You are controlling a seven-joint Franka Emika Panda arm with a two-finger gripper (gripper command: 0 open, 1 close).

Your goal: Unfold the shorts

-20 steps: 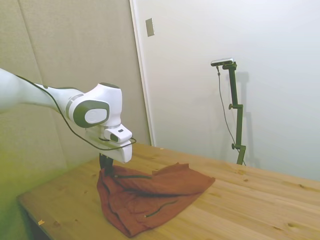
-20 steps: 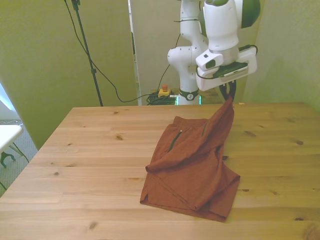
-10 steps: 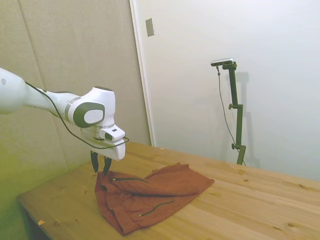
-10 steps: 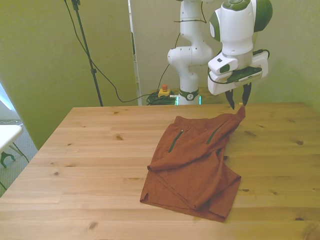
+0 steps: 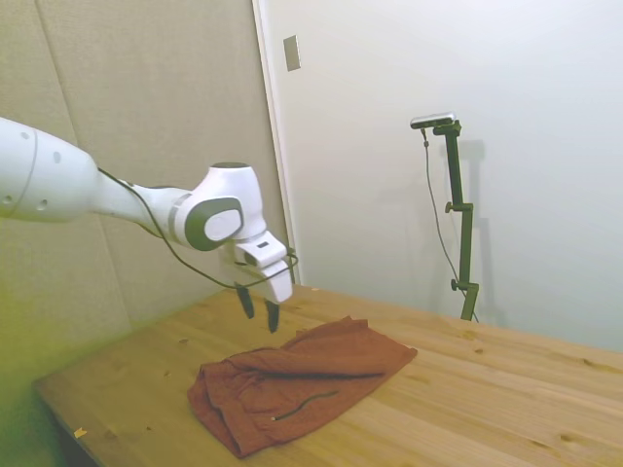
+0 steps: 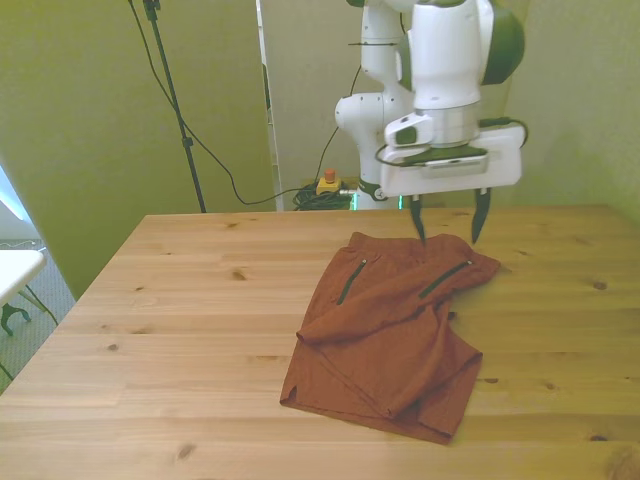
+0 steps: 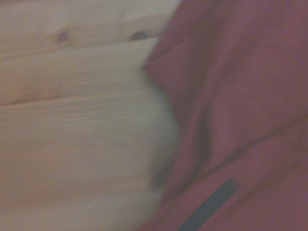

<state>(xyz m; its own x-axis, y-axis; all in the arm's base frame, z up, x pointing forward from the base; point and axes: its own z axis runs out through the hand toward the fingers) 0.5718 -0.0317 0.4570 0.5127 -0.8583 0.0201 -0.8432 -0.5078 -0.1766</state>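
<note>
Shorts [image 6: 385, 335] lie on the bench [image 6: 180, 330], right of centre in the front view, waistband end toward the far edge. Not fully flat: a fold is seen along the front view's left side and one layer overlaps near the near hem. Tool [image 6: 447, 222] is spread, nothing pinched, hovering just above the far edge of the cloth and clear of it.

Judged step: pick the next grasp to open the remaining fold. A single top layer at a corner or hem should be pinched, not the bunched middle, then lifted low and dragged outward so the lower layer is left in place. Both layers grabbed together would just shift the whole piece.

Fabric is rust-red, soft, matte, wrinkled; likely limp and easily dragged on smooth wood. Two thin dark slanted lines, probably pocket zips, are seen near the waistband. Wrist view, blurred, shows a cloth edge [image 7: 240, 96] over pale knotty planks [image 7: 72, 120].
</note>
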